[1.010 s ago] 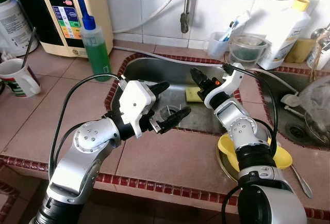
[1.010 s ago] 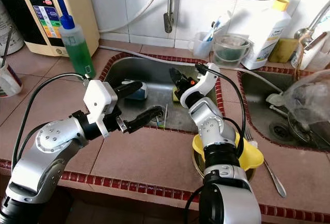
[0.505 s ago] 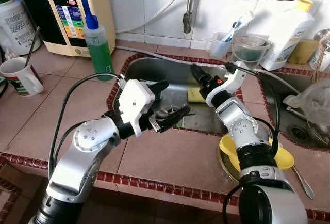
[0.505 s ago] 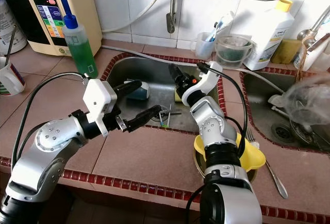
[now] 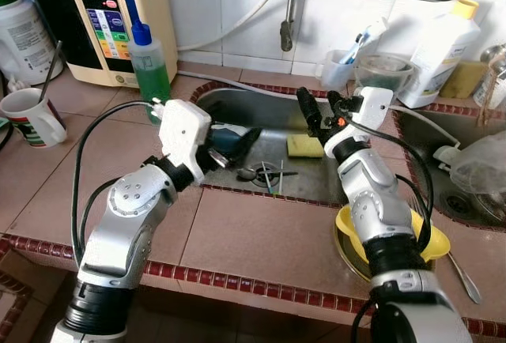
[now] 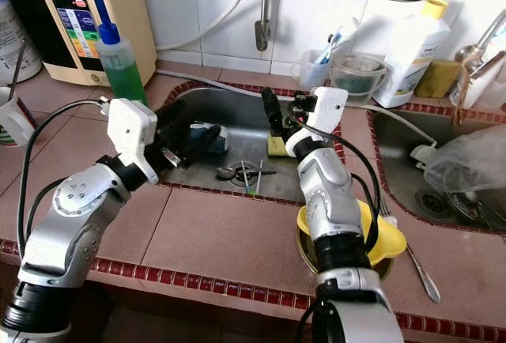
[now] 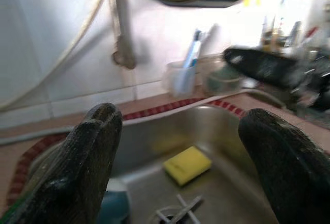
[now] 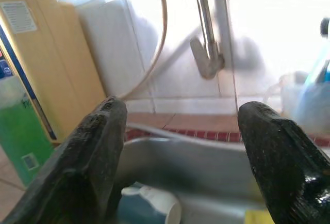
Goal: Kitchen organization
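Observation:
The steel sink (image 5: 237, 102) holds a yellow sponge (image 5: 304, 146), a blue mug lying on its side (image 5: 225, 136) and a few loose utensils (image 5: 265, 175) near the drain. My left gripper (image 5: 229, 147) reaches over the sink's left rim, just above the blue mug, fingers open and empty. The left wrist view looks between its spread fingers (image 7: 98, 152) at the sponge (image 7: 187, 164). My right gripper (image 5: 318, 110) hovers open over the sink's back right corner, above the sponge. Its wrist view faces the tap (image 8: 206, 53) and the mug (image 8: 149, 208).
A green soap bottle (image 5: 149, 66) and a beige water appliance (image 5: 111, 11) stand back left, with a white mug (image 5: 28, 118) on the left counter. A toothbrush cup (image 5: 336, 66), plastic tub (image 5: 382, 74) and white bottle (image 5: 443, 47) line the back. A yellow bowl (image 5: 431, 240) sits under my right arm.
My left gripper has swung from over the sink's front edge to its left rim, above the blue mug. My right gripper has rolled at the wrist and lifted slightly.

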Available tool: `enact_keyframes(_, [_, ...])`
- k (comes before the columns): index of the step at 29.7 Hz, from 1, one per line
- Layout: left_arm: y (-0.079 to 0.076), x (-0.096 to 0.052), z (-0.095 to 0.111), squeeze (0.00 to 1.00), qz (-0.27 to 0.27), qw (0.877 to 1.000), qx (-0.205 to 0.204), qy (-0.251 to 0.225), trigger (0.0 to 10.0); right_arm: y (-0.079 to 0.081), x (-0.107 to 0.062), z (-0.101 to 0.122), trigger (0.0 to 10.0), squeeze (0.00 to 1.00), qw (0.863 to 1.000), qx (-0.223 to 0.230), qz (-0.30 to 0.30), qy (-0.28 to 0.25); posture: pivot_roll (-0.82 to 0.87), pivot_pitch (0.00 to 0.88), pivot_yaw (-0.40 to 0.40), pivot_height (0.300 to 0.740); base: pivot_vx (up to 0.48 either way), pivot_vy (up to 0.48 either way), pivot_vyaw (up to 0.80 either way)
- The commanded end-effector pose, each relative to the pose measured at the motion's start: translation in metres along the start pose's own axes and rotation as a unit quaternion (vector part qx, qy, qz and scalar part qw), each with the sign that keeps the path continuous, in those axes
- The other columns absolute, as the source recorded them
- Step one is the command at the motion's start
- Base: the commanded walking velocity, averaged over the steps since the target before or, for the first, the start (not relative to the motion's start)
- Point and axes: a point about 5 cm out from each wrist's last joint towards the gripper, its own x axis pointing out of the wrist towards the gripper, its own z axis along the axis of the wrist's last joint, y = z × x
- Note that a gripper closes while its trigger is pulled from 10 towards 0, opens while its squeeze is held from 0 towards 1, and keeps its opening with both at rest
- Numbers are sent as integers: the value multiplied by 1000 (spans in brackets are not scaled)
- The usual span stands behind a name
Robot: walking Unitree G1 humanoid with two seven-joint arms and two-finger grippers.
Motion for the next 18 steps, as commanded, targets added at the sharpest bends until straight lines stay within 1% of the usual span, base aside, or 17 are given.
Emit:
enact_keyframes(1, [5, 1, -1, 0, 24, 1000, 2, -4, 10000, 3, -2, 5, 10000, 0, 999, -28, 2, -20, -54, 21, -1, 740, 0, 0, 0])
enact_keyframes(2, [7, 1, -3, 0, 39, 999, -11, -6, 10000, 5, -4, 5, 10000, 0, 999, -44, 3, -28, -54, 17, -1, 740, 0, 0, 0])
enact_keyframes(5, [9, 1, -3, 0, 49, 998, -23, -10, 10000, 8, -6, 5, 10000, 0, 998, -57, 7, -36, -51, 14, -2, 740, 0, 0, 0])
enact_keyframes(9, [11, 1, -3, 0, 55, 998, -22, -12, 10000, 11, -8, 6, 10000, 0, 997, -64, 10, -44, -49, 11, -3, 740, 0, 0, 0])
enact_keyframes(11, [14, 0, -1, 0, 63, 998, -18, -16, 10000, 14, -10, 8, 10000, 0, 994, -87, 16, -56, -46, 4, -5, 740, 0, 0, 0])
enact_keyframes(12, [14, 0, -1, 0, 63, 998, -18, -16, 10000, 14, -10, 8, 10000, 0, 994, -87, 16, -56, -46, 4, -5, 740, 0, 0, 0])
enact_keyframes(13, [16, 0, -1, 0, 67, 997, -20, -19, 10000, 15, -10, 10, 10000, 0, 993, -97, 19, -62, -46, 1, -5, 740, 0, 0, 0])
enact_keyframes(15, [22, -3, -4, 0, 91, 995, -22, -20, 10000, 16, -14, 12, 10000, 0, 990, -124, 15, -72, -45, 0, -8, 740, 0, 0, 0])
enact_keyframes(18, [28, -8, -13, 0, 125, 992, -18, -13, 10000, 16, -17, 9, 10000, 0, 988, -137, 13, -72, -44, 0, -8, 740, 0, 0, 0])
